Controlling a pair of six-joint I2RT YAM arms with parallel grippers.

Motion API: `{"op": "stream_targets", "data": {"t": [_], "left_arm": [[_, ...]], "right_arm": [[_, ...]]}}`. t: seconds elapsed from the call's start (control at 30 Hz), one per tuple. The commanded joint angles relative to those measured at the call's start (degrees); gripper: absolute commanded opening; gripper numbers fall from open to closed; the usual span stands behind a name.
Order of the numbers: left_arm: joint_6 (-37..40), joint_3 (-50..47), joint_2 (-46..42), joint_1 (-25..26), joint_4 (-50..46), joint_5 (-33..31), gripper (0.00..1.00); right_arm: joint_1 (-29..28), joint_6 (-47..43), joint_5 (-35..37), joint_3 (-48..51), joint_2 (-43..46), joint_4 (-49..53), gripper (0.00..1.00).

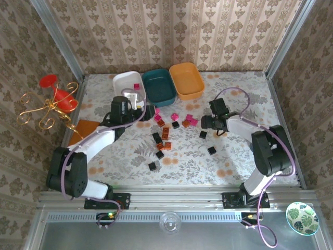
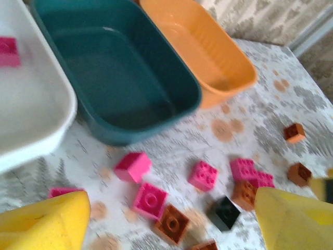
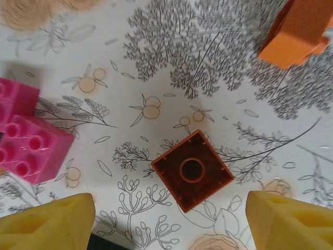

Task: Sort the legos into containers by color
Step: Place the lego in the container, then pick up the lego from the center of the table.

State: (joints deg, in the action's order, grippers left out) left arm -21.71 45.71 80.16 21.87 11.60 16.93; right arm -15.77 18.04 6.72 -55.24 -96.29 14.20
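Note:
Three containers stand in a row at the back: a white tray (image 1: 124,79) with one pink lego (image 1: 136,86) in it, a teal tray (image 1: 158,86) and an orange tray (image 1: 186,79). Pink, orange and black legos (image 1: 165,131) lie scattered mid-table. My left gripper (image 1: 147,112) is open, hovering over pink legos (image 2: 150,200), an orange one (image 2: 171,224) and a black one (image 2: 223,212), just before the teal tray (image 2: 119,67). My right gripper (image 3: 169,224) is open low over the table, with an upside-down orange lego (image 3: 192,169) lying just ahead, between its fingers and untouched.
A gold-and-red ornament stand (image 1: 52,101) and an orange-brown mat (image 1: 86,127) occupy the left side. In the right wrist view, pink legos (image 3: 28,143) lie left of the jaws and another orange lego (image 3: 296,31) lies far right. Patterned walls close in the table.

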Motion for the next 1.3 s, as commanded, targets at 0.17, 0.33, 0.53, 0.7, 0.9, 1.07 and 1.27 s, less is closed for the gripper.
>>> {"op": "stream_targets", "data": {"t": [0.17, 0.33, 0.53, 0.7, 0.9, 1.07, 1.27], "left_arm": [[-1.1, -5.6, -5.7, 1.5, 1.5, 0.3, 0.83], [-0.1, -7.4, -7.0, 1.5, 0.5, 0.0, 0.83], [0.1, -8.9, -6.9, 1.5, 0.3, 0.3, 0.83], [0.2, -9.5, -7.3, 1.5, 0.3, 0.3, 0.83], [-0.1, -9.7, -7.3, 1.5, 0.4, 0.4, 0.83], [0.0, -10.6, -8.5, 1.6, 0.2, -0.1, 0.83], [-0.1, -11.5, -9.6, 1.5, 0.1, -0.8, 0.83]], "right_arm": [[0.7, 2.1, 1.4, -7.2, -9.0, 3.8, 0.82], [0.7, 0.6, 0.1, -11.3, -12.7, 4.6, 0.81], [-0.3, -1.3, -3.5, -10.9, -12.6, 5.7, 0.72], [-1.2, -1.7, -4.5, -9.5, -10.7, 6.6, 0.63], [-1.2, -1.9, -4.4, -9.8, -11.2, 6.4, 0.53], [-1.3, -2.2, -4.1, -10.3, -10.8, 6.0, 0.44], [-1.3, -2.1, -5.6, -10.2, -8.3, 3.7, 0.36]]}}
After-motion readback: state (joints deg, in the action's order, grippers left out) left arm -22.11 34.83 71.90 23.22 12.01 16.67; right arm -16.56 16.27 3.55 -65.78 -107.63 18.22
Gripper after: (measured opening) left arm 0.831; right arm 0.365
